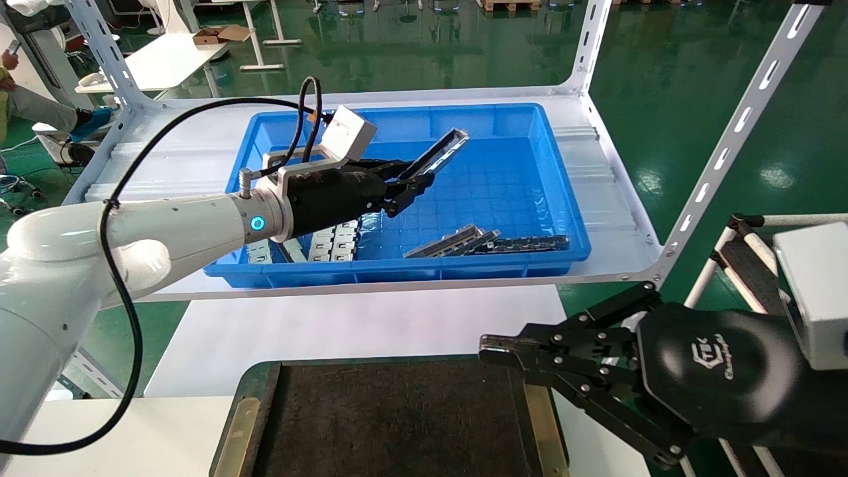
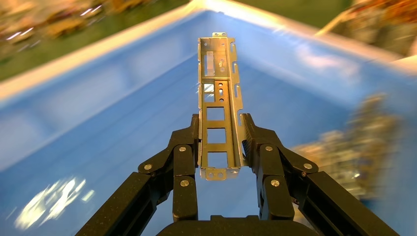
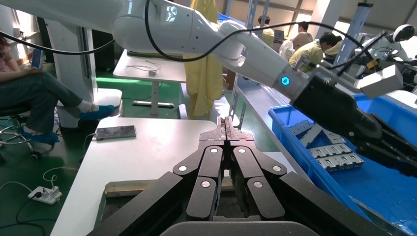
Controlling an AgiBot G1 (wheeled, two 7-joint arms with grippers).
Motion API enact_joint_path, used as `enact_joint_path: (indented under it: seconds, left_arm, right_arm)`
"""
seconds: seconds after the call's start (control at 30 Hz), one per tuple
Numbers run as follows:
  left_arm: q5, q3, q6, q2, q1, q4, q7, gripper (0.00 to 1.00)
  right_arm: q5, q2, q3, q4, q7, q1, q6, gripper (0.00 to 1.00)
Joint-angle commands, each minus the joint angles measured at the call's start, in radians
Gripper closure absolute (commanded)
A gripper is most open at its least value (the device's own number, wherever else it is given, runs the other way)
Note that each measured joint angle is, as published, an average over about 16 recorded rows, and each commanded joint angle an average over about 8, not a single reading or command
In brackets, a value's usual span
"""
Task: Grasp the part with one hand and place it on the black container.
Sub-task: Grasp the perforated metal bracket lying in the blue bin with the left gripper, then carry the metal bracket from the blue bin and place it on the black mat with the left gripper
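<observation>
My left gripper is shut on the part, a long silver-grey metal channel strip with rectangular cutouts. It holds the strip in the air above the blue bin, with the strip sticking out past the fingertips. In the left wrist view the part sits clamped between the two black fingers. The black container lies at the near edge of the table, below and in front of the bin. My right gripper is shut and empty, parked over the container's right side; it also shows in the right wrist view.
More channel strips and dark ladder-like bars lie at the bin's front right. Flat pale-grey stamped plates lie at its front left. White slotted shelf posts stand at the bin's corners. A white table surface lies between bin and container.
</observation>
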Motion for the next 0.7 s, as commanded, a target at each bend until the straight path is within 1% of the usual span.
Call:
enact_joint_path:
  seconds: [0.03, 0.17, 0.37, 0.57, 0.7]
  left_arm:
    - [-0.024, -0.012, 0.072, -0.019, -0.008, -0.008, 0.021, 1.00]
    - [-0.055, -0.028, 0.189, -0.055, -0.005, -0.012, 0.047, 1.00]
    - [-0.083, -0.037, 0.307, -0.095, 0.034, -0.034, 0.041, 1.00]
    - [-0.109, -0.042, 0.387, -0.136, 0.107, -0.107, -0.001, 1.00]
    - [-0.126, -0.044, 0.409, -0.165, 0.174, -0.188, -0.051, 1.00]
  right_arm:
    - [0.000, 0.000, 0.000, 0.000, 0.000, 0.000, 0.000, 1.00]
    - [0.000, 0.000, 0.000, 0.000, 0.000, 0.000, 0.000, 1.00]
    - [0.000, 0.000, 0.000, 0.000, 0.000, 0.000, 0.000, 1.00]
    - [0.000, 0.000, 0.000, 0.000, 0.000, 0.000, 0.000, 1.00]
    - [0.000, 0.000, -0.001, 0.000, 0.000, 0.000, 0.000, 1.00]
